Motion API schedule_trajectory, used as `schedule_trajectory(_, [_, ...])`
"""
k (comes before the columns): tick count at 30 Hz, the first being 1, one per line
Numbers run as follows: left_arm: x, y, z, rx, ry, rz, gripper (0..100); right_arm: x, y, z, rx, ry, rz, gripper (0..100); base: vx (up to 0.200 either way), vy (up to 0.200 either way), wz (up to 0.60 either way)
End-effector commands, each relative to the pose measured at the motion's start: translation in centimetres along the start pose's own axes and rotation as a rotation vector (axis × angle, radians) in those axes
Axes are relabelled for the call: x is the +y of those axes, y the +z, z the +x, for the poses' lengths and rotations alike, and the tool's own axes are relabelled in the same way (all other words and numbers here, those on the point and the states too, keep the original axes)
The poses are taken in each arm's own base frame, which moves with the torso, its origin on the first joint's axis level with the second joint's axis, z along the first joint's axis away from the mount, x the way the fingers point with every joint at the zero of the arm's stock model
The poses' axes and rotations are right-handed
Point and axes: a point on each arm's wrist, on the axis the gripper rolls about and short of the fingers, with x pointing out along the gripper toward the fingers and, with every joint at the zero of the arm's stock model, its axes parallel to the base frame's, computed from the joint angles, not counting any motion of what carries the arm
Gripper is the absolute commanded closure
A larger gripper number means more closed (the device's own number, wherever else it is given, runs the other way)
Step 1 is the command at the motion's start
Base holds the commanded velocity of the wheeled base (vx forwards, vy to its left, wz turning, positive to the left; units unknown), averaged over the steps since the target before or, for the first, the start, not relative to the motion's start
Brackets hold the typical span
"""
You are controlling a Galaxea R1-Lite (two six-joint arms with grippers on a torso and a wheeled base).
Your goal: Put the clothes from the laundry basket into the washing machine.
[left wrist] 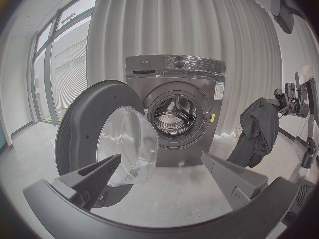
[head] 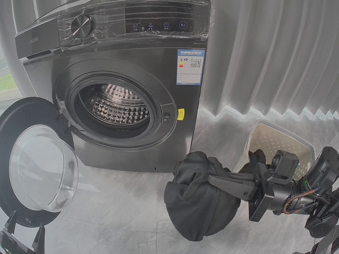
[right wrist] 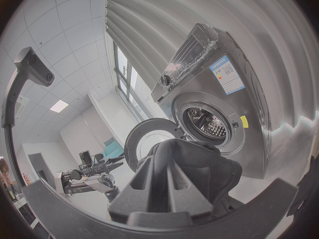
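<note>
Right claw: clenched on black garment, hung above the floor between laundry basket and washing machine. Left claw: released, low beside the open door. Risk: trailing fabric could snag on the drum mouth or slip from the grip short of it.

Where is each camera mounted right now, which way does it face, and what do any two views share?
Head view: on the head, looking forward and down at the grey front-loading washing machine and perforated beige plastic laundry basket; left gripper and right gripper show.
Left wrist view: behind the open left gripper, facing the machine's open round door.
Right wrist view: behind the right gripper, shut on a black cloth garment, facing the drum.
Shared: all three show machine and garment.
</note>
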Motion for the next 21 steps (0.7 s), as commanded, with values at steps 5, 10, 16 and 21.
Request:
schedule_trajectory(5, [0.0,-0.53,0.0,0.0,-0.001,-0.009,0,-0.02,0.04,0.01,-0.003,0.0,-0.001,100,0.0,0.08,0.0])
schedule_trajectory(10, [0.0,-0.53,0.0,0.0,-0.001,-0.006,0,-0.03,-0.09,-0.09,0.004,-0.002,0.002,100,0.0,0.2,0.0])
schedule_trajectory(16, [0.0,-0.54,0.0,0.001,0.001,0.002,0,-0.03,-0.18,-0.16,0.007,-0.005,-0.001,100,0.0,0.167,0.0])
schedule_trajectory(21, [0.0,-0.54,0.0,0.001,0.001,0.005,0,-0.15,-0.54,-0.36,0.016,-0.034,-0.054,100,0.0,0.0,0.0])
